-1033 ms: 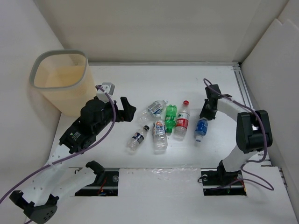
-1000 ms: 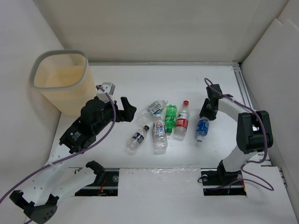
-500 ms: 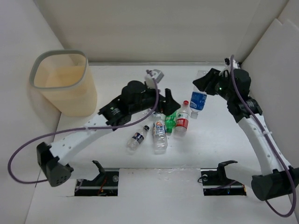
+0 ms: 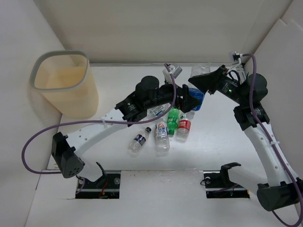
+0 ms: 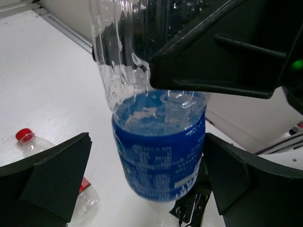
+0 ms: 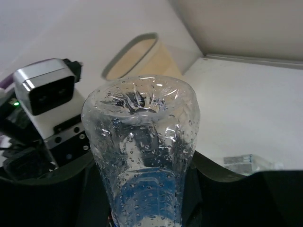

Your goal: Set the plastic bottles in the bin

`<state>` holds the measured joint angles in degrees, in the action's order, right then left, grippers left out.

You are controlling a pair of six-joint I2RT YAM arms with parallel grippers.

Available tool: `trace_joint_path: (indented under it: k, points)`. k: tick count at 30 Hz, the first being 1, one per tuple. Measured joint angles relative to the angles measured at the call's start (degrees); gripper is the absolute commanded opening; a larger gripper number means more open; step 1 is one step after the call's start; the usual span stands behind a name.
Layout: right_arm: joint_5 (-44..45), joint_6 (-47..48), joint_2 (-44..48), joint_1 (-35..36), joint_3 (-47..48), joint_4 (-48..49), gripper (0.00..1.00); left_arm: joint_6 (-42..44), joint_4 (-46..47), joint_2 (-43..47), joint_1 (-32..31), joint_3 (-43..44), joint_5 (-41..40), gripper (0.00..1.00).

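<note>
From above, the right hand (image 4: 203,85) is clamped on a blue-labelled bottle (image 4: 197,100) and holds it off the desk (image 4: 123,80), toward the far edge and right of centre. The left hand (image 4: 190,100) is spread open around the label end of that bottle. Five more bottles lie mid-desk. They are a green bottle (image 4: 173,117), a red-labelled bottle (image 4: 183,126), a clear bottle (image 4: 162,137), a dark-labelled bottle (image 4: 139,140), and a fifth bottle (image 4: 157,110) partly hidden under the left arm (image 4: 109,120). The bin (image 4: 71,97) stands upright by the far left corner, well apart from the bottles, with bare desk between them. White walls (image 4: 156,28) close in the left, far and right edges.

From the left wrist, the left fingers (image 5: 52,182) straddle the blue label. One stands apart from it. The other is just beside it, and I cannot tell whether it touches. A black finger of the right hand crosses the clear part above the label. The red-labelled bottle lies on the desk below, to the left.

From the right wrist, the bottle's wet, clear end fills the centre between the dark fingers. The left wrist's camera box (image 6: 47,101) sits just beside it. The bin shows beyond, by the wall.
</note>
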<state>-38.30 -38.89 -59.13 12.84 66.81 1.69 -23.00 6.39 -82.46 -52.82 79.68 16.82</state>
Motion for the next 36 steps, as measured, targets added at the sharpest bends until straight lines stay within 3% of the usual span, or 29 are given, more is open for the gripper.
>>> trace_joint_path:
  k: [3,5,7,8,9,11,12,16,23,28,33,36]
  points:
    - [-1.9,-3.7,0.3,0.8,-1.9,6.1,0.0,-0.7,2.5,-0.5,-0.1,0.0,2.5,1.0]
    - [-2.5,-5.9,0.4,1.6,-3.2,9.4,0.0,-1.5,4.2,-1.1,-0.1,0.0,4.4,0.95]
    - [-2.8,-8.0,0.3,2.4,-4.6,12.5,0.04,-2.6,5.8,-1.8,0.0,0.0,6.5,0.52]
    - [-2.8,-8.9,0.3,2.6,-5.2,13.9,0.16,-3.5,6.4,-2.2,0.0,0.0,7.4,0.23]
    - [-2.9,-8.6,0.2,2.6,-5.6,15.1,0.3,-3.9,6.8,-2.4,0.0,0.0,7.9,0.03]
    - [-2.6,-9.0,0.1,2.2,-6.3,16.4,0.65,-4.0,5.9,-2.6,0.2,0.9,8.1,0.0]
    - [-2.3,-9.3,0.1,2.0,-6.5,16.8,1.0,-4.4,4.7,-2.8,0.5,1.6,8.1,0.0]
    - [1.9,-6.4,1.5,-1.8,-6.6,12.1,1.0,-3.3,-3.0,-2.6,4.2,6.1,1.4,0.0]
    - [10.5,1.8,1.7,-6.4,-6.6,0.3,1.0,0.6,-20.3,-0.9,26.9,21.4,-22.5,0.0]
    - [11.0,4.4,-2.2,-6.1,-7.5,-1.8,1.0,3.1,-25.2,1.2,37.6,31.7,-36.9,0.0]
    - [11.4,6.1,-7.0,-5.6,-8.2,-3.2,1.0,1.0,-28.8,-3.0,56.6,42.9,-36.3,0.0]
    - [11.5,6.8,-7.5,-5.1,-8.6,-4.2,1.0,-0.6,-30.3,-6.3,66.8,42.9,-33.8,0.0]
